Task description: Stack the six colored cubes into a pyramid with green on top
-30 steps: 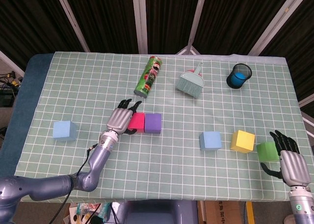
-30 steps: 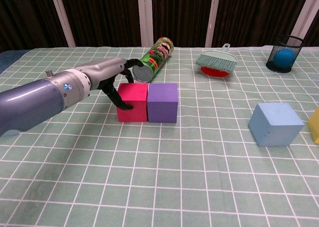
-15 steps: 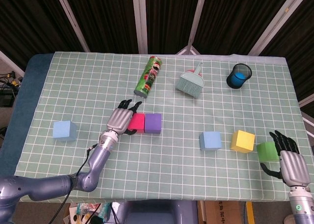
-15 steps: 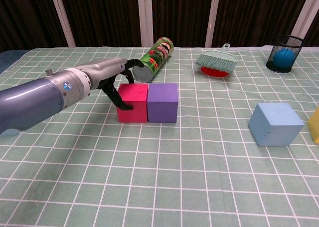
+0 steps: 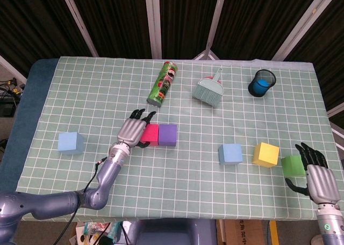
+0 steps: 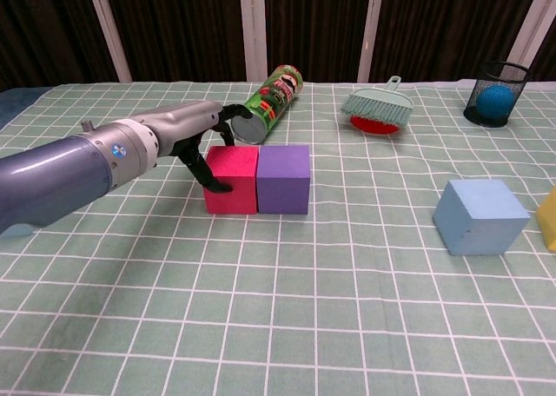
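Head view. Six cubes are lying on the checked desk [image 5: 226, 110], none yet stacked. The pink cube [image 5: 150, 134] and the purple cube [image 5: 167, 134] are sitting side by side and touching, forming what appears to be the start of the bottom row. The left hand [image 5: 131, 130] is resting against the pink cube's left face, its fingers curling over the cube's far edge; whether it is gripping or merely pushing cannot be told from this angle. A light blue cube [image 5: 70, 142] is lying well apart at the left. A second blue cube [image 5: 230, 153], the yellow cube [image 5: 266, 154] and the green cube [image 5: 292, 165] are lying in a loose row at the right. The right hand [image 5: 316, 175] is hovering just beside the green cube, fingers spread and holding nothing. By this evidence the task is at an early stage: the base row needs one more cube, and both upper tiers, including the green top, are still to be built.

Chest view. The left hand [image 6: 201, 144] is pressing the pink cube [image 6: 231, 180], a fingertip touching its front face, with the purple cube [image 6: 284, 179] flush against it. The black mesh cup [image 6: 496, 93] at the far right is holding a blue ball [image 6: 496, 98]. A green snack can [image 6: 270, 104] is lying on its side, its contents hidden.
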`<state>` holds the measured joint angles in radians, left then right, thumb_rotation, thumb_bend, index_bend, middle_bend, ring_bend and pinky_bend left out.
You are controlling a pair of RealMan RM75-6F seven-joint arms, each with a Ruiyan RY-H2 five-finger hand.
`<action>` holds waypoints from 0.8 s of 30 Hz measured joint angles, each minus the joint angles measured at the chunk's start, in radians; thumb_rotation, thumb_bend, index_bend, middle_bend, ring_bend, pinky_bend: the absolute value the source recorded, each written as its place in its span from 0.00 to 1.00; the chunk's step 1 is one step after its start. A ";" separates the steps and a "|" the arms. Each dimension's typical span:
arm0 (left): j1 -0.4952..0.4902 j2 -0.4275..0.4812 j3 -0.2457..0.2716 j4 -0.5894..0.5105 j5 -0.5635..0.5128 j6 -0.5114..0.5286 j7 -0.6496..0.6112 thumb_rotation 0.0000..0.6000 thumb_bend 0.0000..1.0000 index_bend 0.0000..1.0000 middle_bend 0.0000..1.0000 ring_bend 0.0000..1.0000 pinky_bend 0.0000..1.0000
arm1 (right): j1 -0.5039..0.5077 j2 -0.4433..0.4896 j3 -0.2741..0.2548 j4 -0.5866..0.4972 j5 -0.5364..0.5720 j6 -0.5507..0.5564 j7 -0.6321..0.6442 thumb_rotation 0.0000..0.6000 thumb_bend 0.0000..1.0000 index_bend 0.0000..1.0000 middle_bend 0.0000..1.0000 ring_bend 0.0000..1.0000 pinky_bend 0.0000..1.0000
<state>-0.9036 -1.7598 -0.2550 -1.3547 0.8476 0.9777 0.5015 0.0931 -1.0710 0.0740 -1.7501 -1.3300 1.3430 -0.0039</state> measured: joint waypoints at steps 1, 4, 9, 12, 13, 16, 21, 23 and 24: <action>0.000 0.000 -0.001 0.000 0.000 0.000 0.000 1.00 0.29 0.00 0.33 0.04 0.05 | 0.000 0.000 0.000 0.000 0.000 0.000 0.000 1.00 0.27 0.00 0.00 0.00 0.00; -0.002 -0.002 -0.004 0.002 0.000 0.001 -0.002 1.00 0.29 0.00 0.33 0.04 0.05 | 0.000 0.000 -0.001 -0.001 -0.001 0.000 -0.001 1.00 0.27 0.00 0.00 0.00 0.00; -0.007 -0.003 -0.006 0.006 0.001 -0.003 -0.002 1.00 0.29 0.00 0.33 0.04 0.05 | -0.001 0.000 -0.001 0.000 -0.002 0.001 0.000 1.00 0.27 0.00 0.00 0.00 0.00; -0.009 -0.006 -0.007 0.008 0.002 -0.004 -0.002 1.00 0.29 0.00 0.33 0.04 0.05 | 0.000 0.000 0.000 -0.002 -0.001 0.001 -0.001 1.00 0.27 0.00 0.00 0.00 0.00; -0.010 -0.007 -0.007 0.008 0.002 -0.005 -0.002 1.00 0.29 0.00 0.33 0.04 0.05 | 0.000 0.000 0.000 -0.002 -0.001 0.001 -0.001 1.00 0.27 0.00 0.00 0.00 0.00; -0.011 -0.010 -0.007 0.011 0.001 -0.007 -0.001 1.00 0.29 0.00 0.33 0.04 0.05 | 0.000 0.000 0.000 -0.001 -0.001 0.001 0.000 1.00 0.27 0.00 0.00 0.00 0.00; -0.012 -0.014 -0.005 0.015 -0.003 -0.008 -0.001 1.00 0.27 0.00 0.31 0.04 0.05 | -0.001 0.001 0.000 -0.001 -0.001 0.001 0.001 1.00 0.27 0.00 0.00 0.00 0.00; -0.012 -0.014 -0.004 0.015 -0.004 -0.010 0.000 1.00 0.24 0.00 0.29 0.04 0.05 | 0.000 0.001 0.000 -0.001 -0.001 0.000 0.001 1.00 0.27 0.00 0.00 0.00 0.00; -0.011 -0.013 -0.004 0.015 -0.005 -0.010 0.000 1.00 0.23 0.00 0.28 0.04 0.05 | 0.000 0.001 0.000 -0.001 -0.001 0.000 0.001 1.00 0.27 0.00 0.00 0.00 0.00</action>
<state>-0.9149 -1.7730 -0.2586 -1.3397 0.8426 0.9676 0.5015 0.0927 -1.0703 0.0737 -1.7509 -1.3307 1.3431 -0.0031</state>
